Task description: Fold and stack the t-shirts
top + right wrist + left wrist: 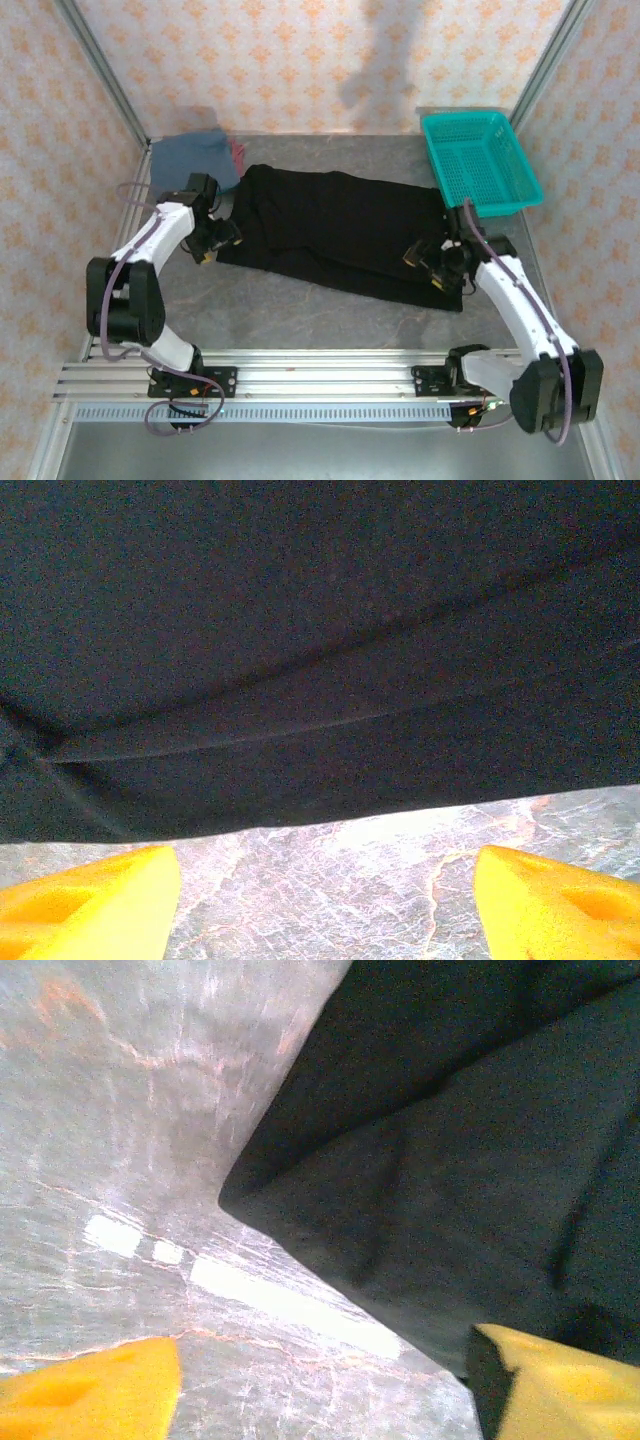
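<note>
black t-shirt (pixel 340 232) lies across centre frame, seemingly folded once lengthwise, with left gripper (pixel 218 240) and right gripper (pixel 433 263) open and empty at its ends; slate-blue shirt (pixel 190 156) sits folded upper left, on top of the stack.

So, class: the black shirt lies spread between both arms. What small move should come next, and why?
Probably lower both and close on the edge of the black t-shirt: the left gripper has open fingers at a corner, the right gripper at a straight edge, and the shirt lies spread.
</note>
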Robot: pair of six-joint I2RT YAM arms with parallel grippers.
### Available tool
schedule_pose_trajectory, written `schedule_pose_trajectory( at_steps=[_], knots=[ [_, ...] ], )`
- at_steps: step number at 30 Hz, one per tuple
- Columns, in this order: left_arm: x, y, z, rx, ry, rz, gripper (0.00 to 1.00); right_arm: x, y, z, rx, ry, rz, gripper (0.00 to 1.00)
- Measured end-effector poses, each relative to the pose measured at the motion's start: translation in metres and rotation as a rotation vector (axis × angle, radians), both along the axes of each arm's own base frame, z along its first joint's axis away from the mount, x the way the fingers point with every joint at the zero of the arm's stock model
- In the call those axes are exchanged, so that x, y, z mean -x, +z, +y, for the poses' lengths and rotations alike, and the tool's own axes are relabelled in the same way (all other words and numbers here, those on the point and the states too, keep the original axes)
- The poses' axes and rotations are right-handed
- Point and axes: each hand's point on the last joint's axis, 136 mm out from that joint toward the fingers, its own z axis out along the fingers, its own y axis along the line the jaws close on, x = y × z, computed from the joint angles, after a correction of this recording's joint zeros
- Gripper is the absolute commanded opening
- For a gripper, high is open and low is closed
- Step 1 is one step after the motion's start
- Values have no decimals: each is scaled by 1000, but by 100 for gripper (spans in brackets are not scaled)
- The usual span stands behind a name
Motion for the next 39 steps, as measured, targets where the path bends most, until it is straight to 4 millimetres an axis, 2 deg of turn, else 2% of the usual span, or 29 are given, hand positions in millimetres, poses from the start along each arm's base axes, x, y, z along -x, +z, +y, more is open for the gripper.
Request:
schedule_pose_trajectory(
  at_steps=[4,11,14,15,16,17,18,19,23,25,28,33,36,39],
  knots=[
    [1,-27,-1,5,4,44,63,-1,-32,8,18,7,80,65],
    [-13,-41,4,-20,30,-4,60,-19,-63,-1,94,-21,118,57],
    [-16,-50,7,-33,51,-11,49,-24,-76,-6,138,-22,134,52],
    [-15,-56,9,-42,60,-2,42,-25,-80,-8,152,-24,144,50],
    [-13,-61,11,-57,67,12,30,-25,-85,-11,173,-28,156,48],
    [-12,-62,14,-69,71,18,13,-25,-89,-14,191,-33,165,46],
    [-12,-61,17,-82,79,19,3,-25,-93,-18,216,-36,173,45],
    [-10,-61,21,-100,83,24,0,-25,-97,-22,241,-40,181,45],
    [-9,-58,30,-124,99,19,0,-27,-101,-36,333,-55,198,44],
    [-1,-58,38,-129,122,24,0,-30,-100,-42,374,-61,200,44],
    [24,-56,46,-125,152,54,0,-31,-100,-47,411,-66,202,46],
    [68,-51,42,-112,160,80,0,-30,-99,-53,442,-86,203,55],
    [97,-56,40,-108,181,112,0,-30,-99,-55,445,-95,204,59],
    [114,-61,43,-110,217,145,1,-29,-98,-58,445,-102,201,66]
  ],
)
